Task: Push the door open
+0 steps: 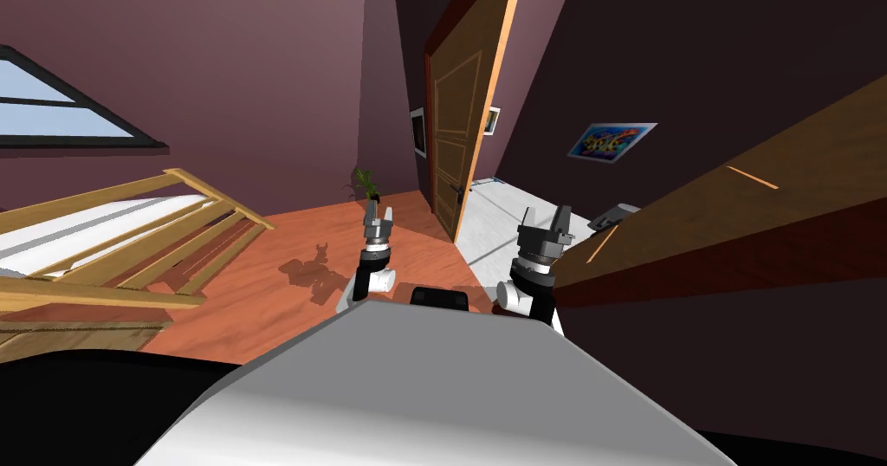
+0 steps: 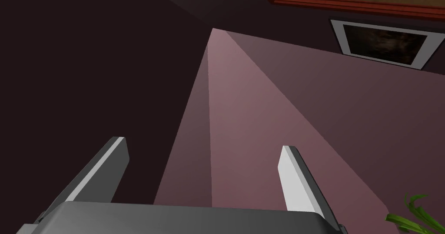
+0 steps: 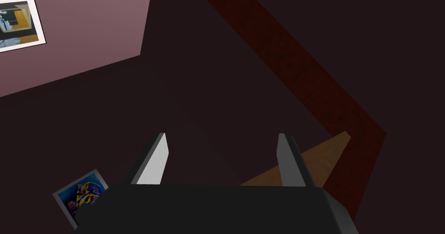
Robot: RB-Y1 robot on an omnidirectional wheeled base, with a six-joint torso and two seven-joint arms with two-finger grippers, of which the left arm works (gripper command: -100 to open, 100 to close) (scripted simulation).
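Looking down from the head view, the door (image 1: pixel 459 132) stands in the upper middle of the frame: brown, panelled, with a small dark handle (image 1: pixel 456 190) low on its near edge. It is ajar, and a pale floor (image 1: pixel 502 218) shows past its right edge. The left tool (image 1: pixel 380 216) and the right tool (image 1: pixel 545 218) sit just below the centre, both aimed up the frame towards the door and apart from it, with nothing between their fingers. A wooden bed (image 1: pixel 130 244) fills the left side under a window (image 1: pixel 61 106) in the upper left corner. A small green plant (image 1: pixel 366 182) stands on the orange floor (image 1: pixel 277 288) left of the door. A colourful picture (image 1: pixel 611 140) hangs on the dark wall to the right. A broad brown panel (image 1: pixel 736 218) with a dark red band under it crosses the right edge.

Left wrist view: the fingers (image 2: pixel 104 170) stand wide apart, released, before a mauve wall. A framed picture (image 2: pixel 382 42) is in the upper right, under a brown strip edged in red. Plant leaves show in the lower right corner.

Right wrist view: the fingers (image 3: pixel 152 164) are likewise spread and hold nothing. The colourful picture lies lower left, a white-framed picture (image 3: pixel 17 22) is in the upper left, and a dark red band runs down the right half to a brown wedge.
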